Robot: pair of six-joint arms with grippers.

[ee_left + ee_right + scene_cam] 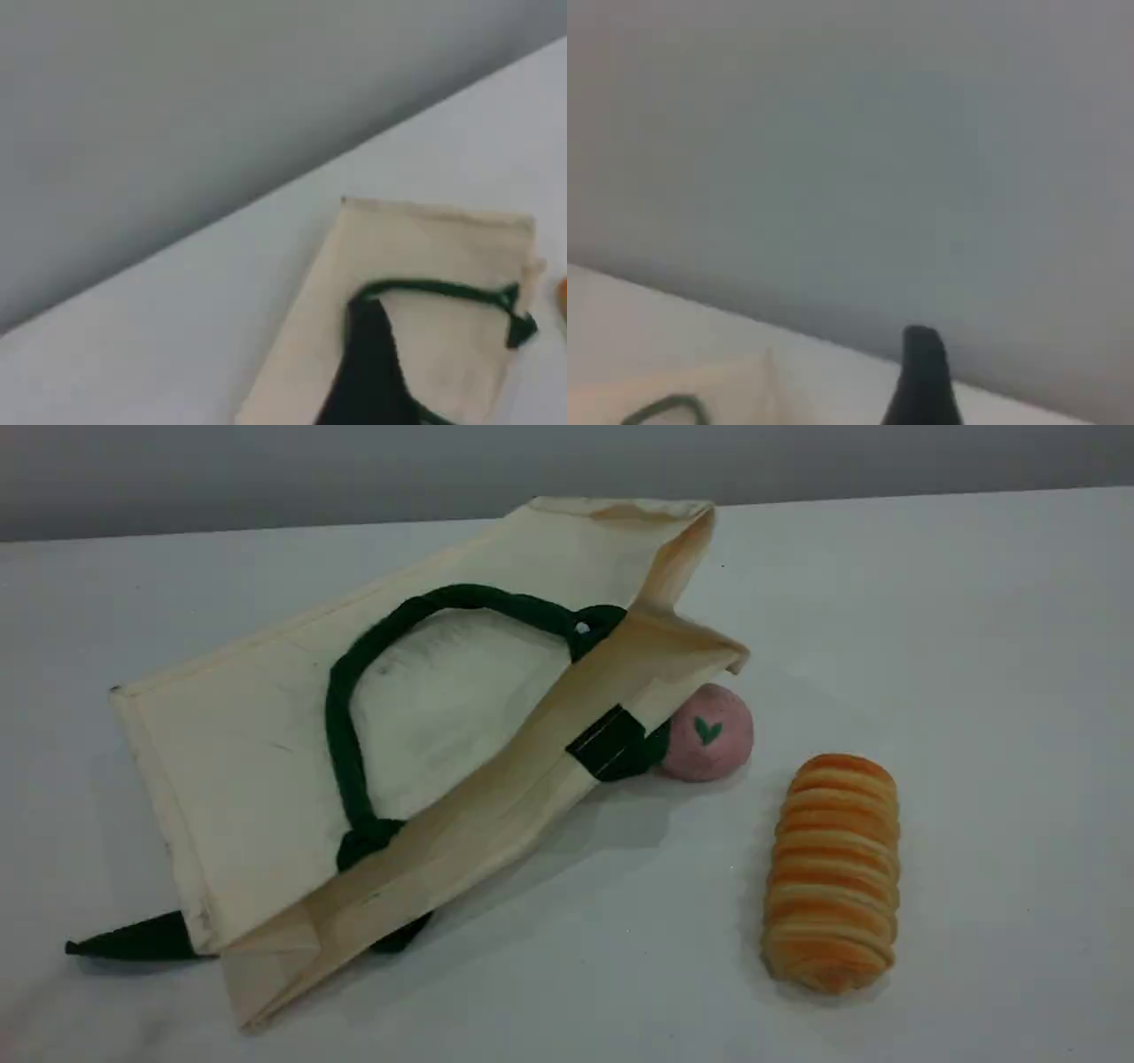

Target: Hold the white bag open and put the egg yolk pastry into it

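The white bag [248,762] lies flat on its side on the table, its mouth facing right and mostly folded shut. A dark green handle [341,717] loops across its top face. The egg yolk pastry is in view in the scene view. Neither gripper shows in the scene view. In the left wrist view one dark fingertip [368,363] hovers high over the bag [425,248]. In the right wrist view one dark fingertip [921,372] points at the wall, with a corner of the bag [718,381] low on the left. Nothing shows between the fingers.
A pink ball with a green heart mark [709,733] rests against the bag's mouth, next to a green strap tab [611,744]. A striped orange bread roll [833,872] lies to the right. A grey wall [567,460] runs behind the white table [974,646].
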